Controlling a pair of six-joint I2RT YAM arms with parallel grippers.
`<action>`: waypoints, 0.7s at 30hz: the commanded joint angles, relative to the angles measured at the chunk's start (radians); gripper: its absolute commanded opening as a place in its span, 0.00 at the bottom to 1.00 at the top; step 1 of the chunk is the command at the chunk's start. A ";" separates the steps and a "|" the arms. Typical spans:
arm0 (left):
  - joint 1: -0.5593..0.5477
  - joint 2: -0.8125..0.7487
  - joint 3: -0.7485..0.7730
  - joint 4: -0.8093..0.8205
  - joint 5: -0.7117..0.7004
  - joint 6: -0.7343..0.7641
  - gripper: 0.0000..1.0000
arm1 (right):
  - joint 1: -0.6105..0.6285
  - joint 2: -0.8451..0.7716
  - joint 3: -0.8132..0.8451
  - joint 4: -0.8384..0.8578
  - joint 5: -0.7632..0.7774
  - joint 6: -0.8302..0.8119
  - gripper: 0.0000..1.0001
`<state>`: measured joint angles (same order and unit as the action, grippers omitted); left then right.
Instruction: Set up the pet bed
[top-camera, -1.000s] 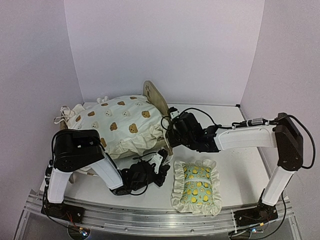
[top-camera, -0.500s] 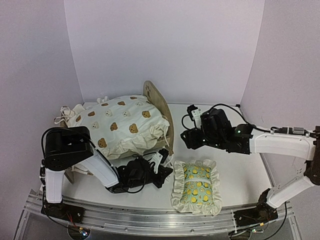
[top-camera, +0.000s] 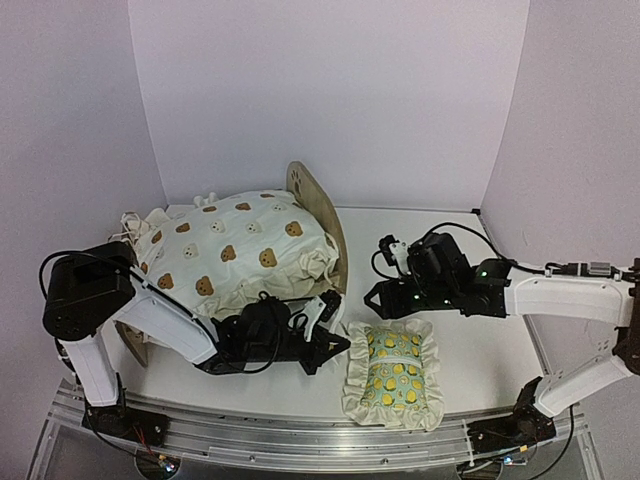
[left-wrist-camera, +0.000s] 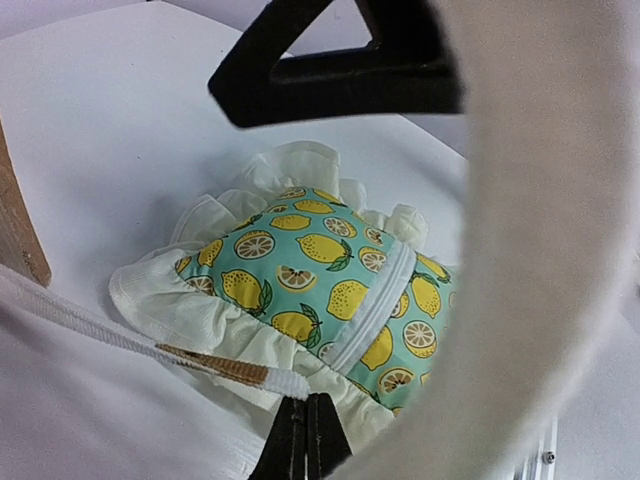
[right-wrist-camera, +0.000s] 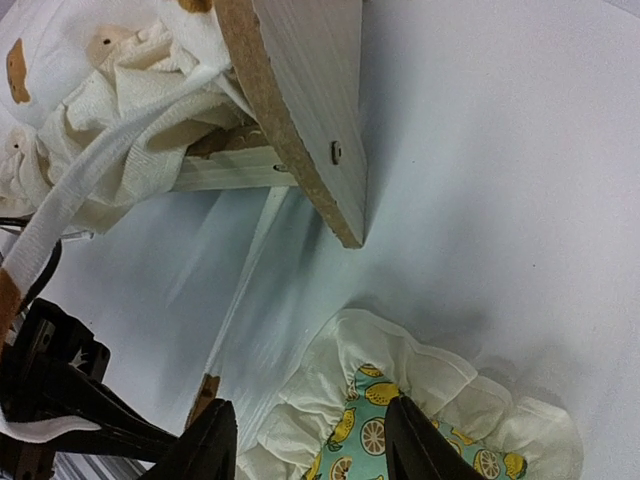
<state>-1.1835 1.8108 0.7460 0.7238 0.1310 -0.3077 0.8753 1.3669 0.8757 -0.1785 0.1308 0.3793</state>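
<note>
Left hand (left-wrist-camera: 303, 420) is pinched shut on a white tie (left-wrist-camera: 215, 362). Right hand (right-wrist-camera: 310, 420) hangs released above the lemon pillow (top-camera: 392, 372). Pet bed (top-camera: 318, 205) sits left-rear, buried under the bear cushion (top-camera: 235, 250), headboard showing. Risk: tugging this tie drags the cushion askew or shifts the light frame. Tabletop (top-camera: 470, 340) smooth, white; plain lilac walls (top-camera: 330, 90) around.

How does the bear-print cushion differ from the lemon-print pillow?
The bear-print cushion is cream with brown bears; the lemon-print pillow is green with yellow lemons and a ruffled edge. The cushion is much larger. The cushion lies heaped on the pet bed against its headboard; the pillow lies flat on the table, apart from the bed. Both are soft fabric.
</note>
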 joint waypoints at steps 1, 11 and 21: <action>-0.001 -0.088 0.038 -0.082 0.079 0.047 0.00 | -0.004 0.024 -0.007 0.040 -0.057 0.064 0.51; 0.004 -0.211 0.096 -0.213 0.106 0.116 0.00 | -0.004 0.002 -0.034 0.090 -0.094 0.088 0.51; 0.028 -0.253 0.174 -0.272 0.092 0.189 0.00 | -0.003 0.022 -0.019 0.121 -0.112 0.088 0.50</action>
<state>-1.1565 1.6156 0.8561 0.4473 0.1871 -0.1662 0.8753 1.3878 0.8433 -0.1030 0.0401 0.4620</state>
